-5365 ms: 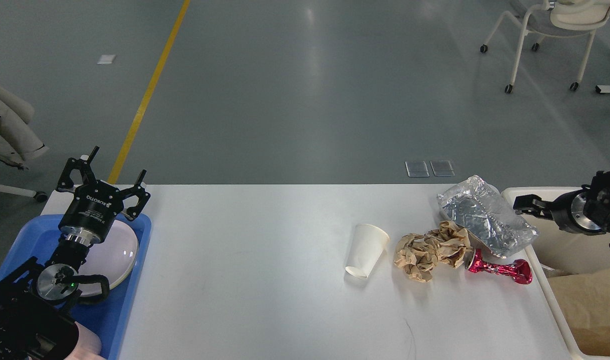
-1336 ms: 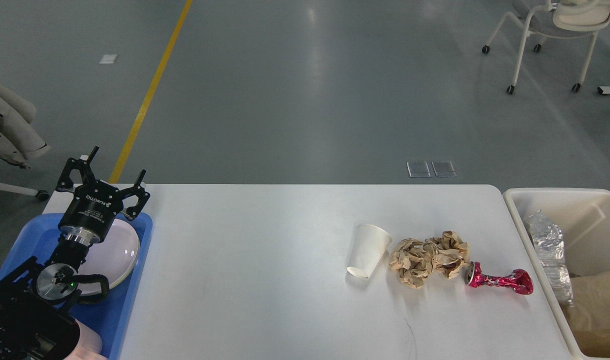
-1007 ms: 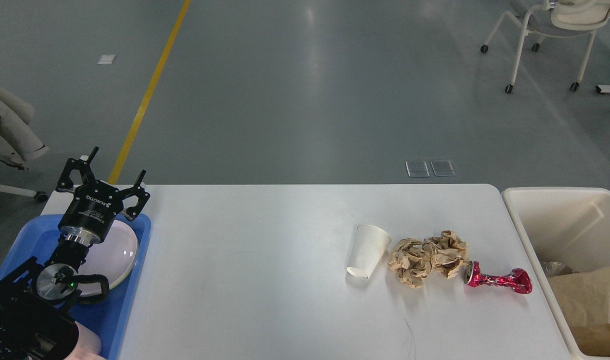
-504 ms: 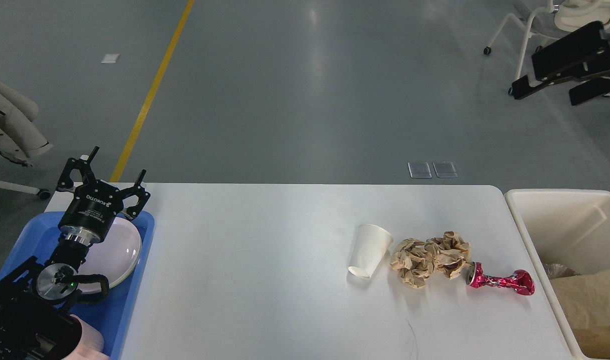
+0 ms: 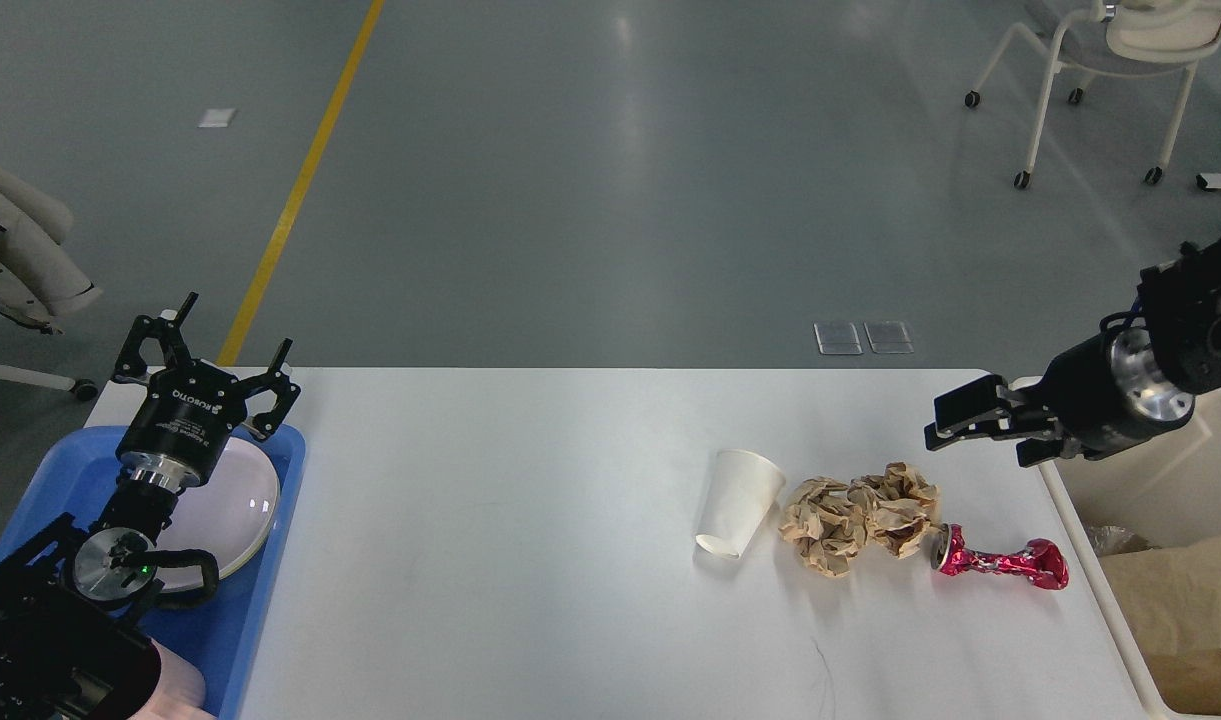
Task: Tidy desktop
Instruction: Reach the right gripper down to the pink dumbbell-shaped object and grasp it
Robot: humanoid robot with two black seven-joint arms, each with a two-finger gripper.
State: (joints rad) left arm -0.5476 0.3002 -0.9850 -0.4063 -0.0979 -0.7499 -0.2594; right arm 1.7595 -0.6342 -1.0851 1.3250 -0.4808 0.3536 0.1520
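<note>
The desktop [image 5: 530, 540] fills the middle of the view, and a cup [image 5: 736, 501], crumpled paper [image 5: 858, 515] and a crushed can [image 5: 998, 562] lie on its right part. The right gripper [image 5: 942, 420] hangs above them, holding nothing; whether its fingers are apart I cannot tell. The left gripper [image 5: 232, 352] stands wide open and empty over a plate [image 5: 232, 505] in the tray [image 5: 260, 570].
</note>
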